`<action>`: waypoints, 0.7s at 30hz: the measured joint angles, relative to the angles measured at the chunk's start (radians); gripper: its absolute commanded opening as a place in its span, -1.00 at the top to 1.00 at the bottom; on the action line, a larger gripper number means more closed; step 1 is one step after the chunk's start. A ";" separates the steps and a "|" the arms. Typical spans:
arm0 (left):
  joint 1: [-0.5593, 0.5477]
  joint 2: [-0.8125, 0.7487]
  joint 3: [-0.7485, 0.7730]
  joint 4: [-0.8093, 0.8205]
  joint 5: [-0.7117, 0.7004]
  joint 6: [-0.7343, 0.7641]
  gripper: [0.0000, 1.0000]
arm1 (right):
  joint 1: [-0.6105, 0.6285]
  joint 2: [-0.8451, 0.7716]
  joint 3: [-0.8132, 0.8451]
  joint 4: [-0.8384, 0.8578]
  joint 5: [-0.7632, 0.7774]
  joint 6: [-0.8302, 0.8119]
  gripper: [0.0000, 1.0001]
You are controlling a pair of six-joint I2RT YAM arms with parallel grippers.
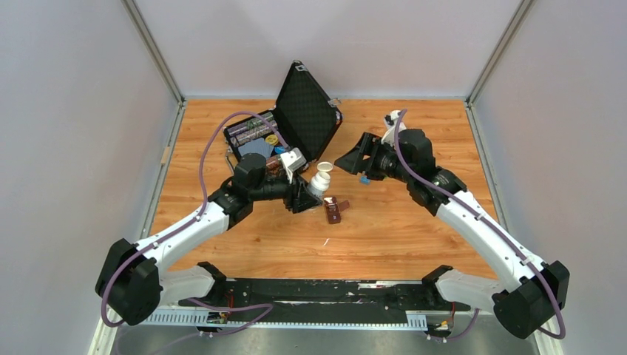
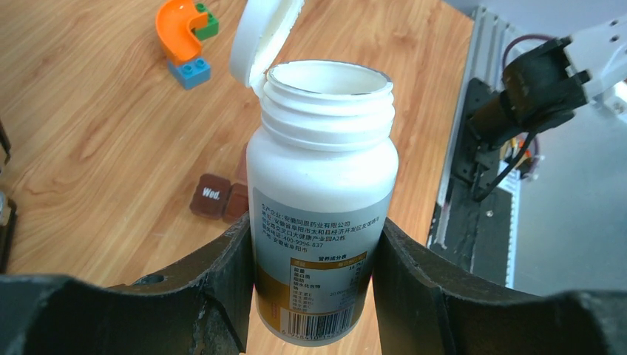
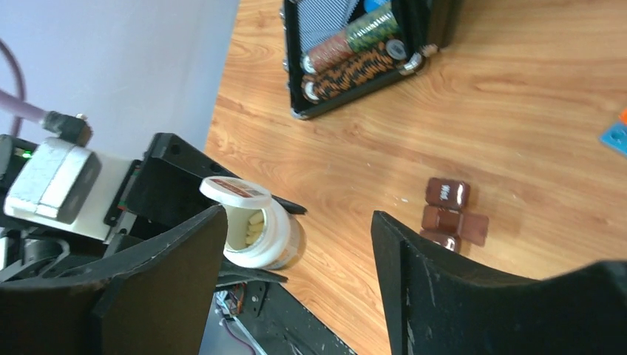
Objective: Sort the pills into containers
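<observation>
Over on the left, the black case (image 1: 304,111) stands open, out of the action. Next along, the left claw (image 2: 314,238) pinches the white bottle (image 2: 322,148) low on its label, flip cap (image 2: 262,37) thrown back, mouth wide open. Pills (image 3: 253,224) sit well below the rim. Tip it too sharply and the lot pours onto the counter (image 1: 414,229). The containers (image 1: 334,210) lie just beside the bottle, not under its mouth, and only one small lid looks flipped up. That's a tiny target, so I'd expect strays. On the right, the right claw (image 3: 297,222) hangs spread and empty, facing the bottle. A clumsy reach could nudge it or knock the strip askew.
</observation>
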 measured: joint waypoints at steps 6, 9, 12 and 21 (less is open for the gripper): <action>-0.009 0.027 0.011 -0.130 -0.061 0.092 1.00 | -0.011 -0.014 -0.059 -0.053 -0.011 -0.032 -0.39; -0.027 0.072 0.033 -0.199 -0.106 0.118 1.00 | -0.029 -0.029 -0.077 -0.086 -0.006 -0.031 -0.37; -0.054 0.122 0.058 -0.265 -0.159 0.132 1.00 | -0.058 -0.033 -0.085 -0.118 0.015 -0.023 -0.38; -0.103 0.270 0.137 -0.402 -0.294 0.148 1.00 | -0.139 -0.066 -0.140 -0.232 0.093 0.031 -0.40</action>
